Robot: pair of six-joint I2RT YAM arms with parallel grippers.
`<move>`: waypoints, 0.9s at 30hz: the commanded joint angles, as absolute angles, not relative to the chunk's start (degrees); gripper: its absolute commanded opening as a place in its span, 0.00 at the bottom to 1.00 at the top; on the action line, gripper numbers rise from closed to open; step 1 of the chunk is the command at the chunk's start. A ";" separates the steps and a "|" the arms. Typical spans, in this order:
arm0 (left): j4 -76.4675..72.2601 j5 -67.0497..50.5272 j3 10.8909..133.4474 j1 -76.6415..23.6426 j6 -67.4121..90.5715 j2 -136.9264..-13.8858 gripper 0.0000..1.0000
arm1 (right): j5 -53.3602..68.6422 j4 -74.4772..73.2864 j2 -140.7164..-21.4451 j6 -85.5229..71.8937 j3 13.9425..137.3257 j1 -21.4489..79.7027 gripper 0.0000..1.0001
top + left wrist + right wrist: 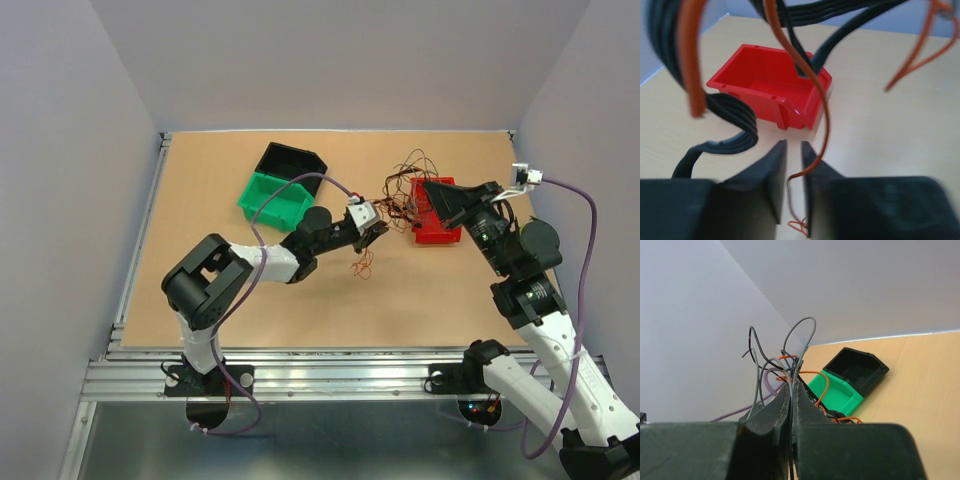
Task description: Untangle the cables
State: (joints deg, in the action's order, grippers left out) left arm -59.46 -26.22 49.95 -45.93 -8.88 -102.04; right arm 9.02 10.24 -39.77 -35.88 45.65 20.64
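The cables [405, 190] are a tangle of thin black, orange and grey wires hanging between my two grippers, above the red bin's left edge. My right gripper [432, 188] holds the bundle from the right. In the right wrist view it [791, 385] is shut, with a thin dark wire pinched between the pads and the cables [790, 350] curling up past them. My left gripper [377, 232] sits at the tangle's lower left. In its own view the jaws [794, 150] stand a narrow gap apart, and an orange wire [825, 110] runs down through the gap.
A red bin [440, 232] sits under the right gripper and shows ahead in the left wrist view [765, 82]. A green bin [272, 200] and a black bin [292, 160] lie together at the back left. Purple arm cables [590, 260] loop beside each arm.
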 commanded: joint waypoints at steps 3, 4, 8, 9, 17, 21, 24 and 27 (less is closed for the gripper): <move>-61.52 -23.29 53.97 -46.32 -9.49 -101.26 0.00 | 9.59 15.47 -38.50 -36.57 45.70 20.57 0.00; -62.13 -23.20 53.01 -46.32 -9.58 -100.55 0.00 | 6.19 15.12 -38.06 -36.13 45.01 20.57 0.01; -57.50 -23.72 51.50 -46.14 -11.94 -95.46 0.00 | -8.05 11.53 -38.93 -34.72 44.30 20.57 0.00; -51.74 -24.86 52.03 -46.14 -14.56 -92.93 0.00 | -11.57 8.73 -39.63 -34.37 44.56 20.57 0.00; -33.84 -21.69 56.78 -35.63 -3.73 -76.49 0.00 | -31.27 0.71 -48.07 -35.94 46.23 20.57 0.00; -32.00 -16.28 57.92 -29.28 -0.18 -73.92 0.00 | -33.49 0.44 -47.90 -37.26 45.62 20.57 0.01; -31.64 -11.44 58.01 -25.50 3.77 -73.48 0.00 | -33.93 0.44 -46.32 -37.62 45.18 20.57 0.01; -31.56 -9.15 58.53 -21.19 7.02 -74.00 0.00 | -33.75 0.35 -44.92 -37.36 45.09 20.65 0.01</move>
